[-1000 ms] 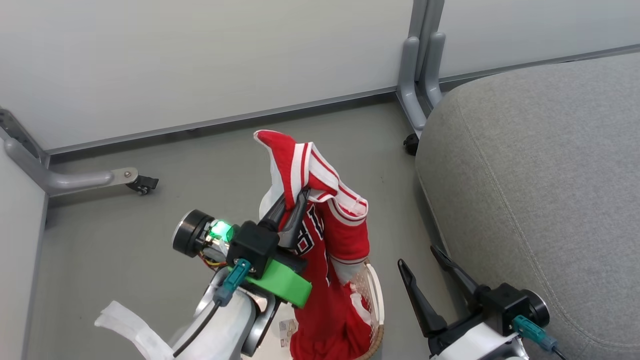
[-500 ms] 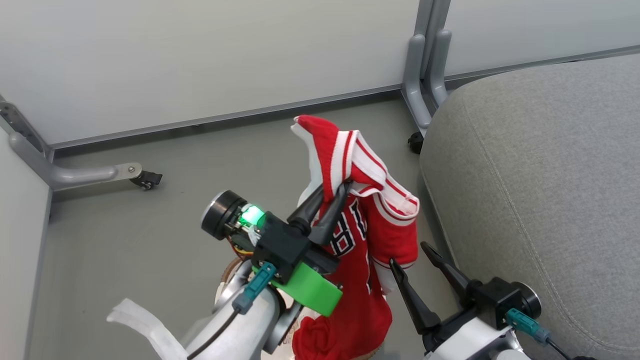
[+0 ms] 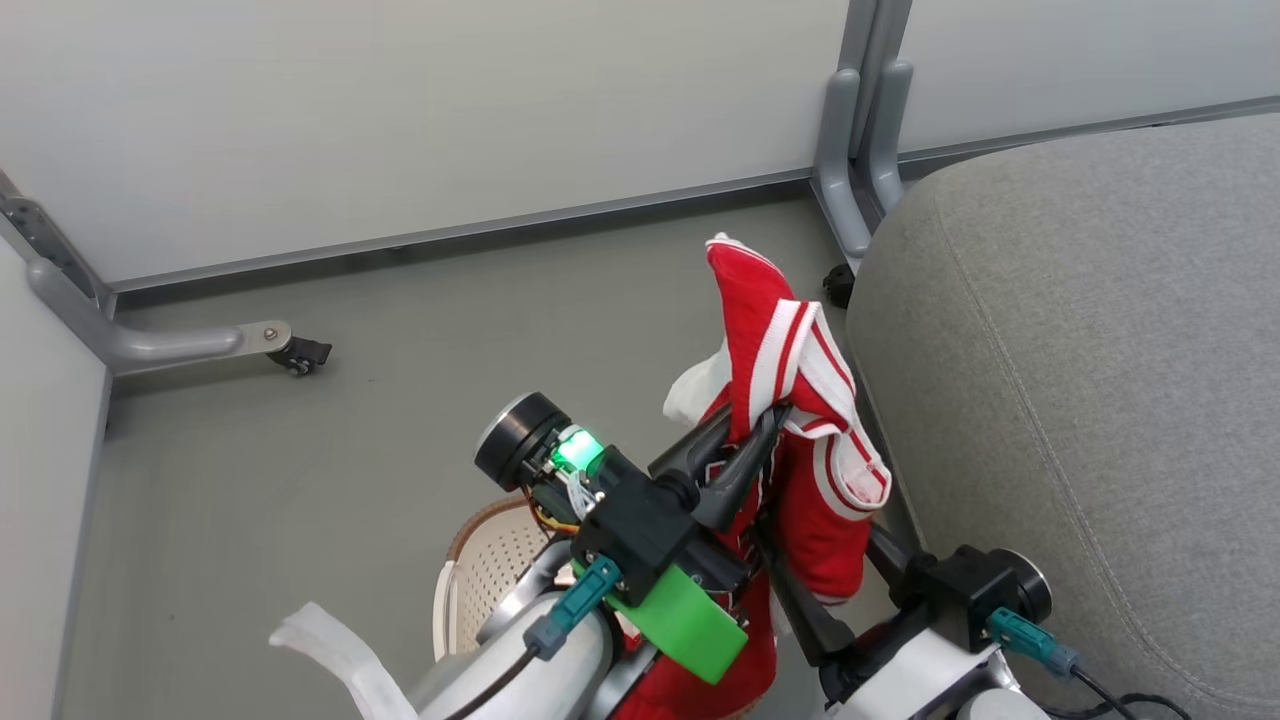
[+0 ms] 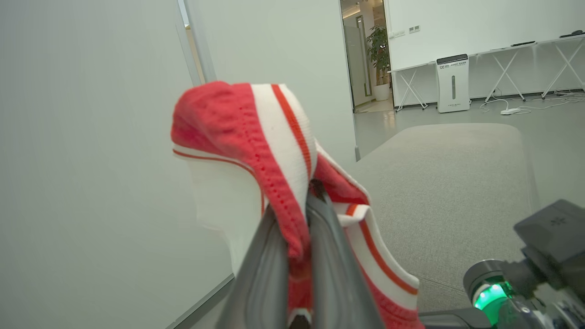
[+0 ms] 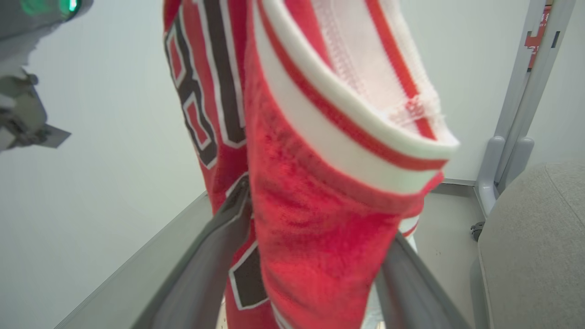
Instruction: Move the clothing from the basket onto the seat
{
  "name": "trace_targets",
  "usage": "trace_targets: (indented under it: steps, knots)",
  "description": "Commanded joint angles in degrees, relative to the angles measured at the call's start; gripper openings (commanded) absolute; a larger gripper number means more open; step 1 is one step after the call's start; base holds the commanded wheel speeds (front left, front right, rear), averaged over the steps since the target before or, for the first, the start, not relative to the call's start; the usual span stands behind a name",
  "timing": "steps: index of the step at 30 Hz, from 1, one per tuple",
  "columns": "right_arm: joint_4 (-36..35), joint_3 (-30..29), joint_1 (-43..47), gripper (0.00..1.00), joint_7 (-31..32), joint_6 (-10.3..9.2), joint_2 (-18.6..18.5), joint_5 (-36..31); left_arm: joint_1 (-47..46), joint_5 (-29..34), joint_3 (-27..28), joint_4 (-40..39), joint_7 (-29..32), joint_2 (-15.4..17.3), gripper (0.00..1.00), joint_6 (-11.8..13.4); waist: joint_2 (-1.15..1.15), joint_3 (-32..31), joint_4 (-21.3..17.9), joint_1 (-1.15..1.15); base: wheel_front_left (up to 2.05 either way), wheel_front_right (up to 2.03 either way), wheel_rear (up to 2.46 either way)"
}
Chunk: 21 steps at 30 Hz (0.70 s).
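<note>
My left gripper (image 3: 772,415) is shut on a fold of the clothing (image 3: 825,500), a red jersey with white trim and black letters. It hangs in the air beside the seat's (image 3: 1080,350) left edge. In the left wrist view the fingers (image 4: 274,274) pinch the jersey (image 4: 247,132), with the seat (image 4: 457,173) beyond. My right gripper (image 3: 815,535) is open, and the hanging jersey (image 5: 320,137) drops between its spread fingers (image 5: 205,260). The basket (image 3: 490,565) stands on the floor under my left forearm, part of its cream wall and brown rim showing.
White partition walls close off the back and left. A grey foot with a caster (image 3: 290,352) lies on the floor at the left. A grey post (image 3: 860,150) with another caster stands at the seat's far corner. Grey floor lies between the basket and the walls.
The left gripper has carried the jersey to the right, toward the seat, and it now hangs between the right gripper's open fingers. More of the basket is uncovered. The camera has shifted a little.
</note>
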Motion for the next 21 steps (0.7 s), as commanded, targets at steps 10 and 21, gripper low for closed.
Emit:
trace_targets:
  steps: [10,21]
  knots:
    - [-0.6,2.8,-1.5,0.0,-0.1,-0.02,-1.3,1.0,-0.9,-0.5,-1.4,-0.1,0.5,-0.1,0.0,-0.4,0.0,0.5,0.3,0.0,0.0,0.0,0.0]
    - [-1.1,3.1,-0.4,0.0,-0.1,-0.02,-1.6,1.0,1.3,-2.2,-0.8,2.3,0.5,0.1,0.0,1.0,0.0,0.4,0.2,0.0,0.0,0.0,0.0]
